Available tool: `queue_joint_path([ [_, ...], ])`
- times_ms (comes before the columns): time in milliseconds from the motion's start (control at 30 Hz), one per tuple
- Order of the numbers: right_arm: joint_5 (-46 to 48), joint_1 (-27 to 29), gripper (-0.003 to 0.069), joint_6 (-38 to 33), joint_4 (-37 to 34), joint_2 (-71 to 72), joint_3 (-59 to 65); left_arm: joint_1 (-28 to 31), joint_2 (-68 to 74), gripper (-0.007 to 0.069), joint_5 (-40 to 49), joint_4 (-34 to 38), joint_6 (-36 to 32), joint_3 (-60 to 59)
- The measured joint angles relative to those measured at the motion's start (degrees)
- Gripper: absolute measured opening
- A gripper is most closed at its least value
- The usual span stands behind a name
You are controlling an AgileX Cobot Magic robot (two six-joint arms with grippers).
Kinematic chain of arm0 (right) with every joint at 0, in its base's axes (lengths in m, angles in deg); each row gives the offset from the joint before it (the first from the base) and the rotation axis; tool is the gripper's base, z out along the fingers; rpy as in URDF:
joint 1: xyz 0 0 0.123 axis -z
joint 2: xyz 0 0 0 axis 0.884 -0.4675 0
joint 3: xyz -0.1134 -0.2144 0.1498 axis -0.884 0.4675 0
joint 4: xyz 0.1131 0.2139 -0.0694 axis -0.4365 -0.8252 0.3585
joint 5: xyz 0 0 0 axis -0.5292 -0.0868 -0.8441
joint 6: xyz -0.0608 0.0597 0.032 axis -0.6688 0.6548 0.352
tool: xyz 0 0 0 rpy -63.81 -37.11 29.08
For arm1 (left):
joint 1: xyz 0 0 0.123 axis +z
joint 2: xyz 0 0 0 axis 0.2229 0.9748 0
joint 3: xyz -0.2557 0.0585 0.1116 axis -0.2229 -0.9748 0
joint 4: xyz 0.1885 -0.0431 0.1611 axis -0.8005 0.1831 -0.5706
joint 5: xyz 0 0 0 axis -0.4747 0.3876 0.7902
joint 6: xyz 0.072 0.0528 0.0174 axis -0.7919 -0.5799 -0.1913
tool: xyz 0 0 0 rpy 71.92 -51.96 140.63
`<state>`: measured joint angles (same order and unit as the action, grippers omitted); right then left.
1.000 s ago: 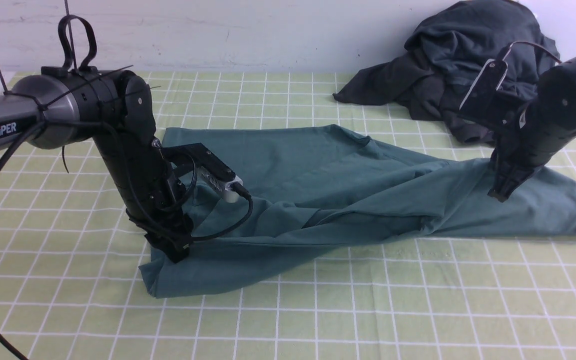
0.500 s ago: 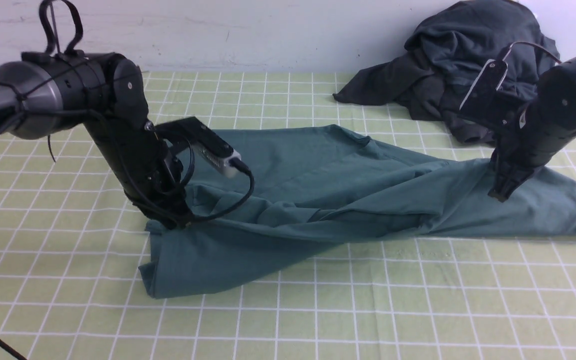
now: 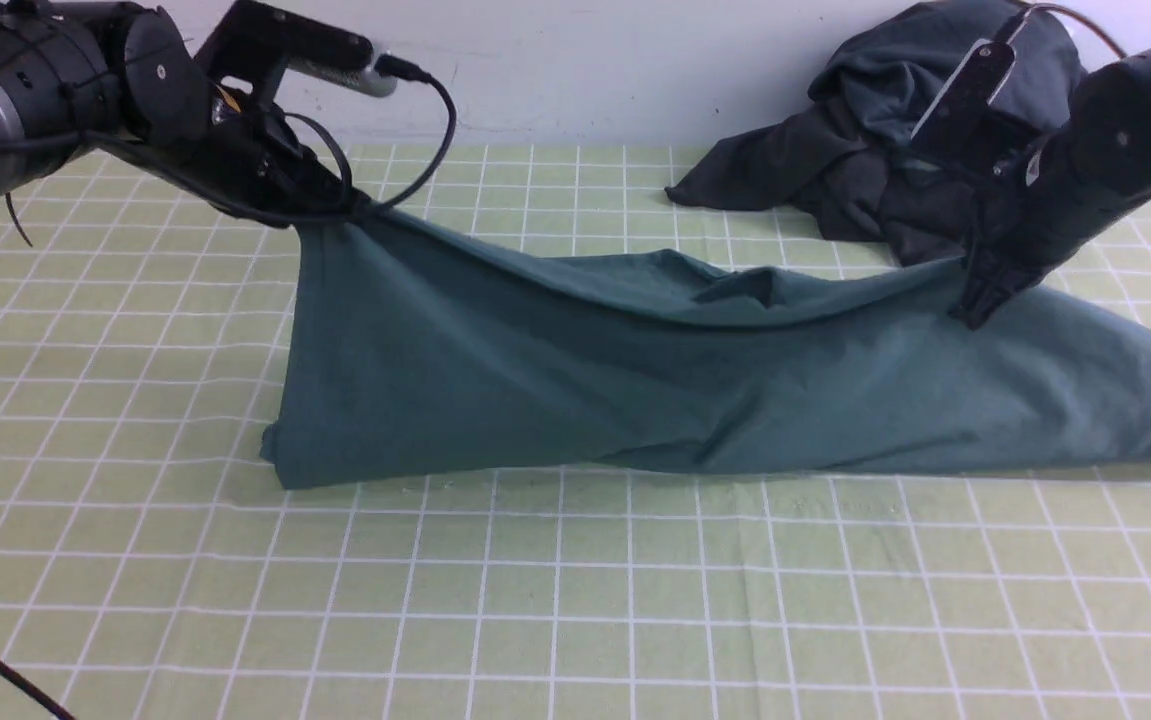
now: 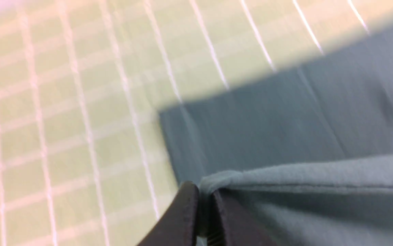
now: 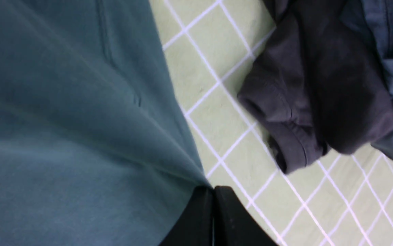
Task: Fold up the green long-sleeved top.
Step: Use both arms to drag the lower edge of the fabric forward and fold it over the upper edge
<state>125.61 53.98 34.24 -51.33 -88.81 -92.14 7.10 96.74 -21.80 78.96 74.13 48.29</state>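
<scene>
Stretching from the left gripper across to the right gripper, the green long-sleeved top was held pinched along its upper edge, both grippers pressed together on cloth; below them, its bulk was draped onto the tabletop.

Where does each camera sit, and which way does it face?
Front: between the arms, facing forward over the table; left arm and right arm hold up the green top.
Left wrist: on that arm, looking past the left gripper, shut on the top's edge.
Right wrist: likewise past the right gripper; dark clothes beside.
All share the top.
</scene>
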Motion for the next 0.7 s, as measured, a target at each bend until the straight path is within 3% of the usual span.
queue_joint_path([
  [233,-1.5,1.6,-0.0011,0.3,-3.2,-7.1,-4.5,1.2,9.8,0.0016,-3.6,0.0,4.5,10.3],
  [467,-7.2,1.7,0.0007,10.2,-1.1,-11.1,-5.1,1.6,21.6,0.0042,-6.0,-0.1,5.1,19.8],
  [600,-7.1,1.9,0.0073,18.9,5.9,-11.5,-5.6,2.8,24.8,0.0165,-6.0,-0.4,5.1,24.8],
  [667,-4.5,1.9,0.0136,27.9,10.5,-11.7,-7.9,3.9,25.1,0.0279,-5.1,-0.7,5.1,28.0],
  [700,-4.1,1.9,0.0141,28.5,11.1,-11.7,-8.5,4.0,25.1,0.0286,-4.8,-0.7,5.1,28.3],
])
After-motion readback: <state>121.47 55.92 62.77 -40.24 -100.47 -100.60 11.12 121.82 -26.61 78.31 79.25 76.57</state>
